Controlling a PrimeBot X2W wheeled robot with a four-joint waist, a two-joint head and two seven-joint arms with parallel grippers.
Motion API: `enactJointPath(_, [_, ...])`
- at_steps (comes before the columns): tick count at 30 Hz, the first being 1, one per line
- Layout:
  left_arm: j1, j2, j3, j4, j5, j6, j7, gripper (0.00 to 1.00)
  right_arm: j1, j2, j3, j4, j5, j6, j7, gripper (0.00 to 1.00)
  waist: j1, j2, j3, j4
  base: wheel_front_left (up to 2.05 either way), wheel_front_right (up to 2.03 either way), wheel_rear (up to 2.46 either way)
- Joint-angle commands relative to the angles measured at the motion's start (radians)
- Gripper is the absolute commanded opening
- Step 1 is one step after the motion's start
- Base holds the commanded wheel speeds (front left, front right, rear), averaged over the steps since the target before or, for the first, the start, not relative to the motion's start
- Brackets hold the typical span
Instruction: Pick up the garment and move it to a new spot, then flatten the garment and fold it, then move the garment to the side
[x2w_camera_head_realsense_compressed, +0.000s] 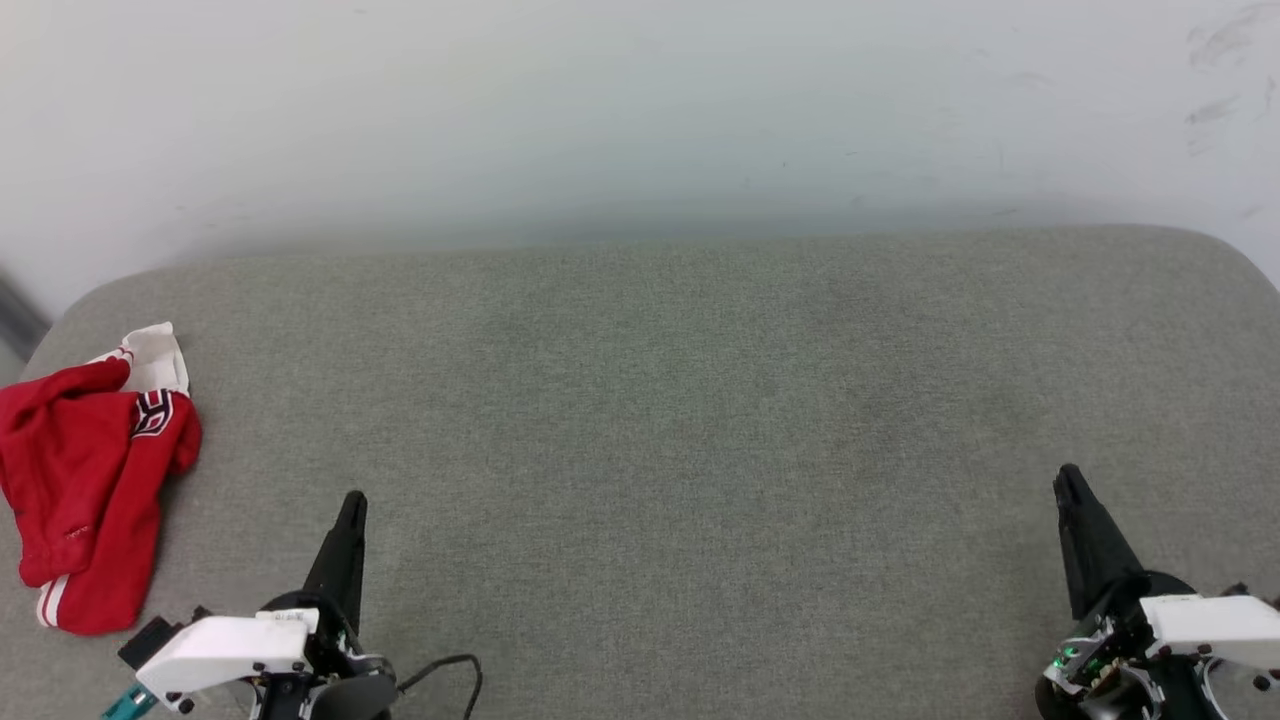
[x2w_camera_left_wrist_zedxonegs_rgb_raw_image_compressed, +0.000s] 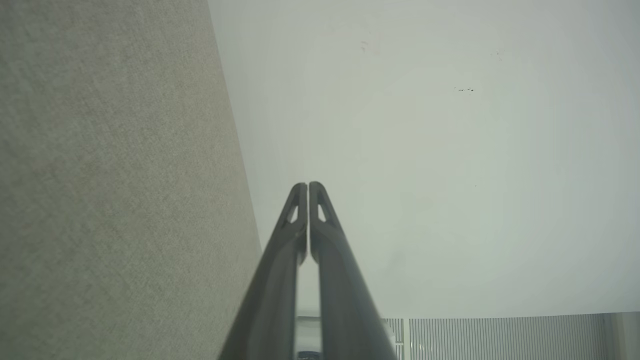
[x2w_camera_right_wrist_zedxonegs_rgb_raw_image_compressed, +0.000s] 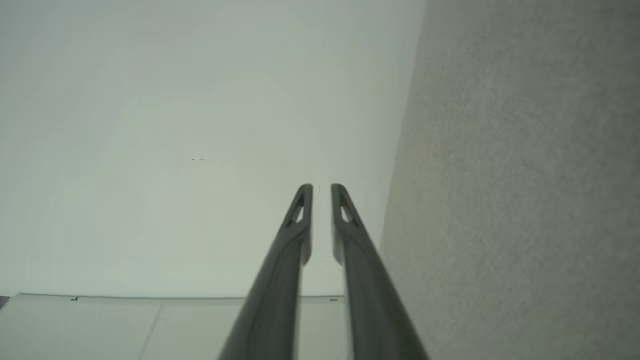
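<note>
Nearest to me, at the lower left of the head view, my left pincer (x2w_camera_head_realsense_compressed: 353, 500) sits over the near edge of the worktop (x2w_camera_head_realsense_compressed: 660, 420). Its white wrist housing is below it, and a thin black cable (x2w_camera_head_realsense_compressed: 450, 665) loops out to the right. The two dark fingers are clenched together with nothing between them. The left wrist view agrees: the left pincer (x2w_camera_left_wrist_zedxonegs_rgb_raw_image_compressed: 308, 186) has its tips pressed almost flush, grey fabric (x2w_camera_left_wrist_zedxonegs_rgb_raw_image_compressed: 110, 175) runs down the left side and a pale wall (x2w_camera_left_wrist_zedxonegs_rgb_raw_image_compressed: 450, 150) lies ahead. At the lower right of the head view, my right pincer (x2w_camera_head_realsense_compressed: 1068, 475) is likewise clenched and empty. In the right wrist view, the right pincer (x2w_camera_right_wrist_zedxonegs_rgb_raw_image_compressed: 321, 187) leaves only a thin slit between its tips, and nothing is in it. Both pincers point away from me, well apart from each other. Left of my left pincer and a little farther off, clear of it, the garment (x2w_camera_head_realsense_compressed: 90, 480) lies crumpled in a heap at the worktop's left edge. It is mostly red. Red-and-white striped trim shows at its near end, a white sleeve part at its far end, and a patch of black, white-outlined lettering on top. The rest of the grey fabric worktop stretches bare to its rounded far corners. Beyond it stands the pale wall (x2w_camera_head_realsense_compressed: 640, 110), faintly scuffed at the upper right.
</note>
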Motion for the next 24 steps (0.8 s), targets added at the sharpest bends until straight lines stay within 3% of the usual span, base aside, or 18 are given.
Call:
enactJointPath(1, [0.004,-0.001,-0.001,0.004,0.0,0.0,-0.001,1.0,0.005,0.0,0.0,0.004,0.0,0.0,-0.001,1.0,0.0,0.0,0.0,0.0,0.0,0.0,0.0])
enactJointPath(24, [-0.015,0.008,-0.111,-0.102,0.059,0.0,-0.111,1.0,0.007,-0.016,0.061,-0.087,-0.094,0.0,-0.11,1.0,0.0,0.0,0.002,0.001,0.0,0.0,0.0])
